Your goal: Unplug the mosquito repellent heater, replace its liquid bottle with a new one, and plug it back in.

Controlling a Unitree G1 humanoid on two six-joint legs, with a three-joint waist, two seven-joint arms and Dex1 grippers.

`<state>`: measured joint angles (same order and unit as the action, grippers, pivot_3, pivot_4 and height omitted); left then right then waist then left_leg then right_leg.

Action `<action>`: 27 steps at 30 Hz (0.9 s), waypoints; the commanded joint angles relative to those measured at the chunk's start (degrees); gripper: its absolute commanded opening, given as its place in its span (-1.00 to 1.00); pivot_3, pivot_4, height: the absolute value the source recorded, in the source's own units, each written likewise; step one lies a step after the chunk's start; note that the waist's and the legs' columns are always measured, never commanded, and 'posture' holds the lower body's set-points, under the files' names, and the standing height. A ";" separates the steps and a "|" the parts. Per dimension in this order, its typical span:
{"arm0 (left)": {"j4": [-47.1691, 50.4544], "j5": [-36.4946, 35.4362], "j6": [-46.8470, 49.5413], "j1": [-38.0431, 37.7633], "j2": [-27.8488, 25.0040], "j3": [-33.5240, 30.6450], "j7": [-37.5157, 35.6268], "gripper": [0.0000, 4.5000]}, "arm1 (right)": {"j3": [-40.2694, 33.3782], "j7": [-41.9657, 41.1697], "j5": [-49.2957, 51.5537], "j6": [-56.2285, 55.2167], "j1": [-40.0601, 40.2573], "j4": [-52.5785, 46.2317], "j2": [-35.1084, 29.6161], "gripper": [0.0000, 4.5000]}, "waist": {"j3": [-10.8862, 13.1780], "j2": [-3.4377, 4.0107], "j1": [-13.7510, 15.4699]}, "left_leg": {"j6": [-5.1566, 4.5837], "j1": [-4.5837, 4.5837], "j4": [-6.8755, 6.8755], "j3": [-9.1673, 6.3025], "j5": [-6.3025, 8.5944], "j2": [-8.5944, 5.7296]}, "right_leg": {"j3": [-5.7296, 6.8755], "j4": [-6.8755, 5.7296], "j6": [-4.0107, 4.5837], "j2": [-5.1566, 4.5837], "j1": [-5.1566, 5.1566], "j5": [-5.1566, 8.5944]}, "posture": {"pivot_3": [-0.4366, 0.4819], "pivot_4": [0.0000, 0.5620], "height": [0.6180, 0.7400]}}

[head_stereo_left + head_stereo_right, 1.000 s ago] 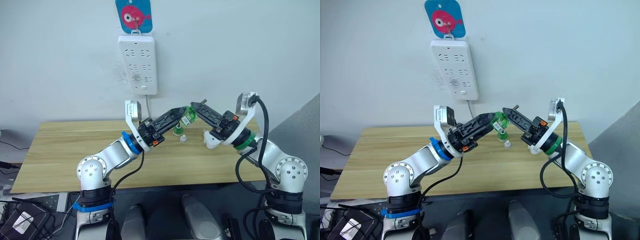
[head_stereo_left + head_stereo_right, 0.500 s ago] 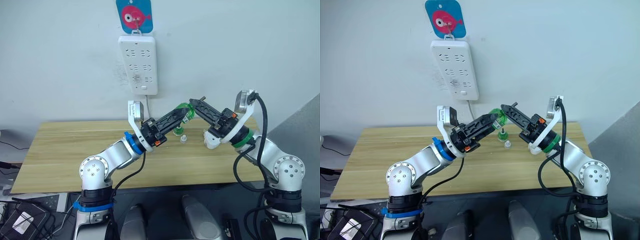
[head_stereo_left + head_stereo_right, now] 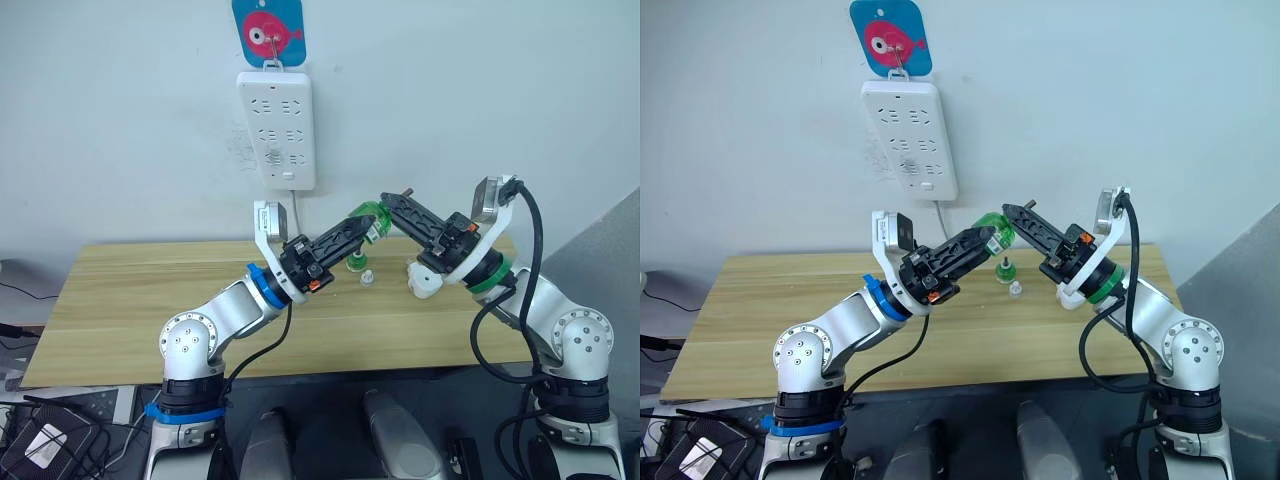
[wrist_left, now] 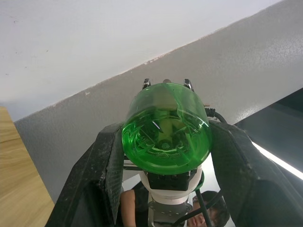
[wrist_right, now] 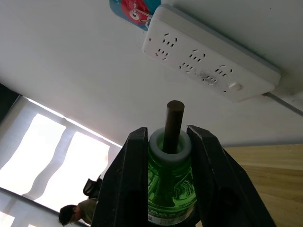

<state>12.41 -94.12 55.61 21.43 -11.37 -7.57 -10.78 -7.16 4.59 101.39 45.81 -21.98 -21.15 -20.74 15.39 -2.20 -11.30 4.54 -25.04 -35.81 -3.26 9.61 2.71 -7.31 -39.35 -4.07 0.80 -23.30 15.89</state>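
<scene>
Both grippers meet in mid-air over the wooden table [image 3: 130, 290], below the white power strip [image 3: 276, 128] on the wall: the left gripper [image 4: 163, 156] and the right gripper [image 5: 166, 156] are each clamped on the same green liquid bottle [image 3: 372, 216], the right one at its white neck, from which a dark wick [image 5: 173, 124] sticks out. The mosquito repellent heater [image 3: 424, 279] lies on the table beneath the right arm, unplugged, well below the strip. Near it, toward the left arm, stand a second small green bottle [image 3: 1006, 270] and a small clear cap [image 3: 1015, 289].
</scene>
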 commanded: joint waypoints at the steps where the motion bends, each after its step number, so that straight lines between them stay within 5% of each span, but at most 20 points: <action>1: 1.48 0.39 -0.51 -0.32 -0.53 0.72 -0.71 0.05 | 0.50 -0.22 2.78 -0.03 0.25 -3.56 -0.76 -0.63 | 0.00 0.00 0.00 | 0.00 -0.01 0.01 0.00 0.00 0.00 | -0.01 0.02 0.00 0.00 0.00 0.00 | -0.58 -0.35 0.88; 2: 1.65 0.92 -0.60 -0.44 -0.88 0.75 -1.23 0.05 | -0.12 -0.43 2.76 -0.14 0.50 -3.21 -1.44 -0.63 | 0.00 0.00 0.00 | 0.00 -0.01 0.01 0.00 0.00 0.00 | -0.01 0.03 0.00 0.00 0.00 0.00 | -0.59 -0.35 0.88; 3: 2.02 2.25 -0.66 -0.52 -1.65 0.84 -2.23 0.05 | -1.06 -0.69 2.06 0.04 0.78 -2.38 -2.82 -0.31 | 0.00 0.00 0.00 | 0.00 -0.02 0.01 0.00 0.00 0.00 | -0.01 0.05 0.00 0.00 0.00 0.00 | -0.58 -0.33 0.88; 7: 3.58 11.15 -2.23 -0.69 -6.77 0.81 -8.20 0.04 | -4.00 -4.38 -4.82 3.24 1.45 2.08 -12.62 0.27 | 0.00 0.00 0.07 | 0.00 -0.03 0.01 0.03 0.00 -0.01 | -0.03 0.14 0.01 0.00 0.00 -0.01 | -0.59 -0.31 0.88; 12: 6.40 33.27 -12.28 -3.43 -17.22 6.64 -22.32 0.03 | 1.73 -17.77 -24.78 7.65 1.98 2.40 -27.98 1.00 | 0.00 0.01 0.05 | -0.01 -0.03 0.18 0.22 0.00 0.00 | -0.17 0.36 0.03 -0.01 -0.06 -0.07 | -0.58 -0.25 0.88; 19: 1.51 60.82 -37.01 -10.45 -21.66 14.45 -34.11 0.03 | 21.37 -25.67 -59.41 3.65 -3.51 7.03 -35.58 1.00 | -0.01 0.00 0.11 | 0.00 0.10 0.79 0.56 0.00 0.03 | -0.45 0.47 0.05 -0.05 -0.35 -0.05 | -0.56 -0.19 0.88; 27: -1.99 69.89 -46.69 -14.19 -19.37 16.49 -38.24 0.03 | 30.22 -28.00 -73.86 15.27 -17.08 21.25 -27.12 1.00 | -0.01 0.00 0.10 | -0.01 -0.05 0.85 1.12 0.00 0.03 | -1.05 0.41 -0.12 -0.07 -0.75 -0.15 | -0.51 -0.16 0.88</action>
<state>9.81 -25.39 11.32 7.99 -31.03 8.90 -48.14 22.97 -22.09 29.89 59.56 -37.39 -2.37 -48.25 15.39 -2.20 -11.20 4.53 -25.09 -34.96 -2.12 9.61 2.74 -8.38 -38.95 -4.21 0.73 -24.05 15.73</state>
